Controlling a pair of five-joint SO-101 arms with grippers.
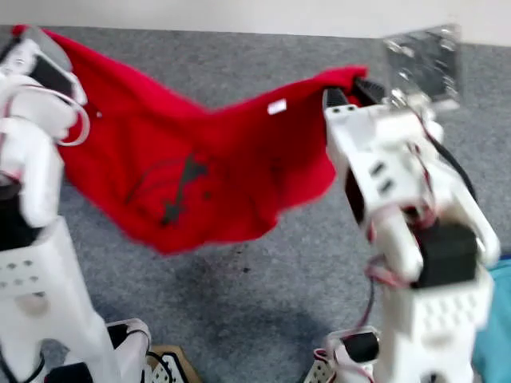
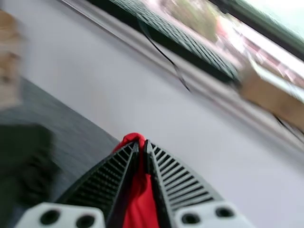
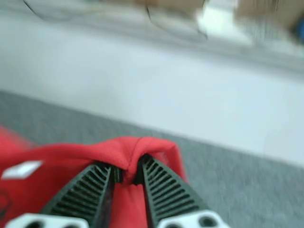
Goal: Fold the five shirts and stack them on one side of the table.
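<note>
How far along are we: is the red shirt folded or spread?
Spread: the red shirt hangs stretched between the left gripper and right gripper.

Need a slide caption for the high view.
Left gripper and right gripper hold a red shirt stretched above the table.

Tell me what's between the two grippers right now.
The red shirt spans the gap, sagging above the grey table, as the high view shows. The left gripper and the right gripper are each shut on its edge.
</note>
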